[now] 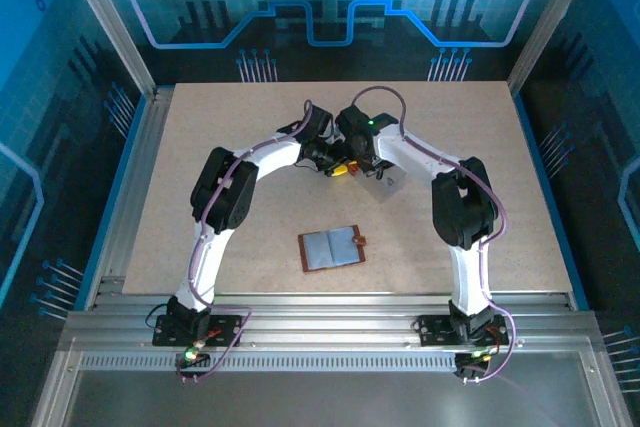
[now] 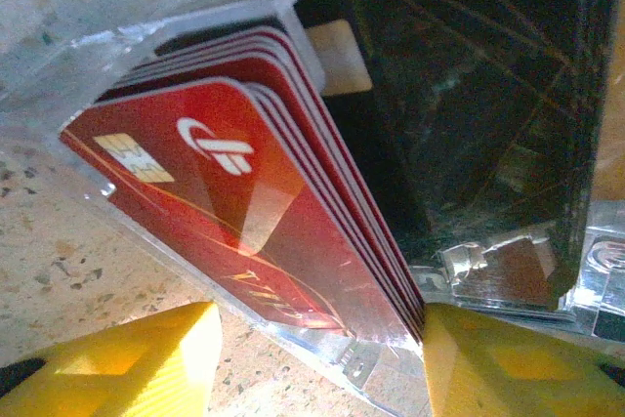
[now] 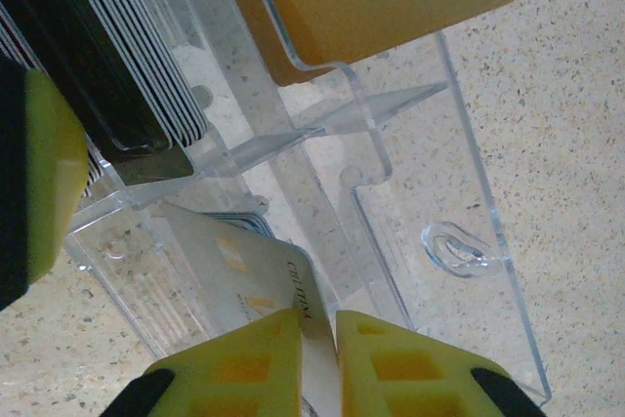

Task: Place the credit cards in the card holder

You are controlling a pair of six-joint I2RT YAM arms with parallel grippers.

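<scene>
1. The right fingers (image 3: 391, 368), at the bottom of the right wrist view, are closing on the edge of a pale credit card (image 3: 249, 285). They are about to pinch its thin side, I think so that it can be pulled up out of the clear tray (image 3: 459, 192).
2. The left fingers (image 2: 127, 368) are spread, one at each bottom corner of the left wrist view, on both sides of the tray end where the red cards (image 2: 215, 212) lean. This probably keeps the tray from sliding. I cannot tell if they press on it.
3. Black cards (image 2: 469, 114) fill the next compartment.
4. The card holder (image 1: 332, 247) lies open on the counter (image 1: 220, 117), at lower centre of the top view, well apart from the tray. Its inside faces up, ready to receive a card.
5. The pinch will be narrow, so the card may twist when it is lifted.
</scene>
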